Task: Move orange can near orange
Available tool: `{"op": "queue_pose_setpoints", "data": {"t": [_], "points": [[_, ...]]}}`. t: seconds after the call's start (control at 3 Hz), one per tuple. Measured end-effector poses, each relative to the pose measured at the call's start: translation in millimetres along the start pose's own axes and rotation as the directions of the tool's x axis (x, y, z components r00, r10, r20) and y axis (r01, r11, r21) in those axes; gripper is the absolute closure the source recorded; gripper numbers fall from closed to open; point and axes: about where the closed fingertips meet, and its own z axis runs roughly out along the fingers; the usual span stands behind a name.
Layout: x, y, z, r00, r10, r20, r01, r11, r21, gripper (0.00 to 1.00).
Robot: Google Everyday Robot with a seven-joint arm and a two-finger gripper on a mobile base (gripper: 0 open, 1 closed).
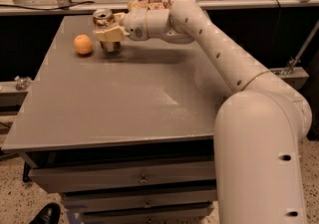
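Note:
The orange can, copper-coloured with a silver top, stands on the grey table at the far left. My gripper is opening at the can, its pale fingers wrapped around the can's body. The orange, a small round fruit, sits on the table just left of the can, a short gap apart. My white arm reaches in from the right across the back of the table.
A brown-and-yellow snack bag lies at the table's back edge, partly hidden behind my arm. A railing runs behind the table. Drawers sit under the table front. A dark shoe shows at the bottom left.

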Motion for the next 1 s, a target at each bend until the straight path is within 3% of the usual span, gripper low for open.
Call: {"op": "queue_pose_setpoints", "data": {"t": [1.0], "points": [[9.3, -0.1, 4.9, 0.999, 0.041, -0.008, -0.041, 0.9991, -0.007, 0.13]]}}
